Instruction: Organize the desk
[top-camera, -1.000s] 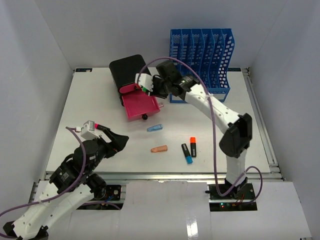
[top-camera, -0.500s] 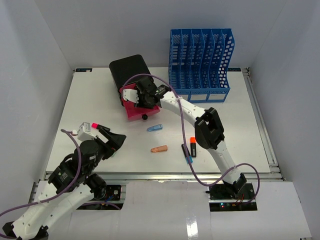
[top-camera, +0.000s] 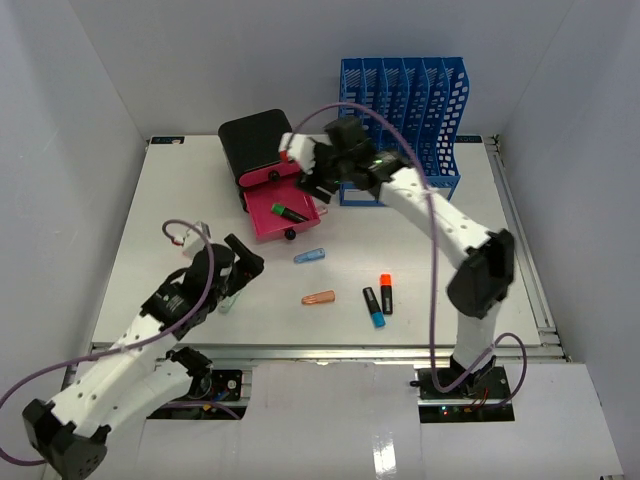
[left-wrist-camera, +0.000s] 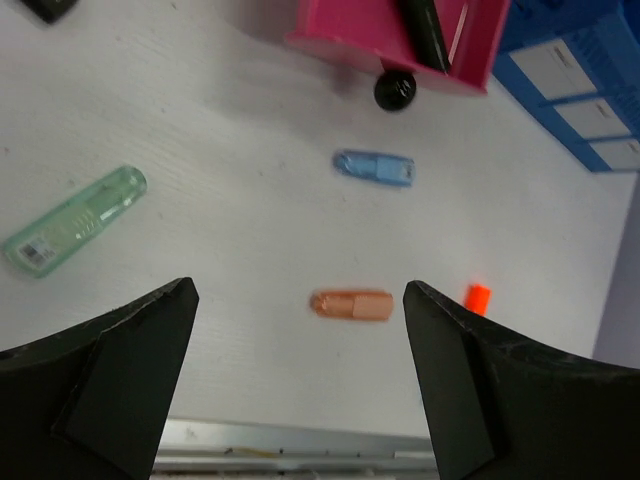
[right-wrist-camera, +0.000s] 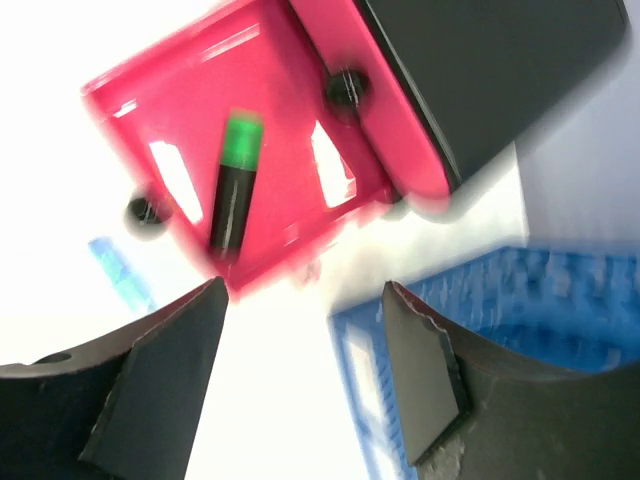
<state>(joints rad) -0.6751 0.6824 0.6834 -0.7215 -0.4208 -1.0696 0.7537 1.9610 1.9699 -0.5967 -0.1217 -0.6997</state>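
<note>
The white desk holds loose pen parts. A black box has its pink drawer pulled open, with a green-capped black marker lying in it. My right gripper hangs open and empty above the drawer's far right corner; its wrist view shows the drawer and marker below. My left gripper is open and empty over the front left of the desk. Its wrist view shows an orange cap between the fingers, a blue cap and a green clear cap.
A blue slotted file rack stands at the back, right of the box. A blue marker and an orange marker lie at front centre, near the orange cap and blue cap. A metal rail runs along the front edge.
My right gripper went over the drawer, let go of the green-capped marker, which now lies in it, and drew back up to the right. My left arm reached forward over the desk.
</note>
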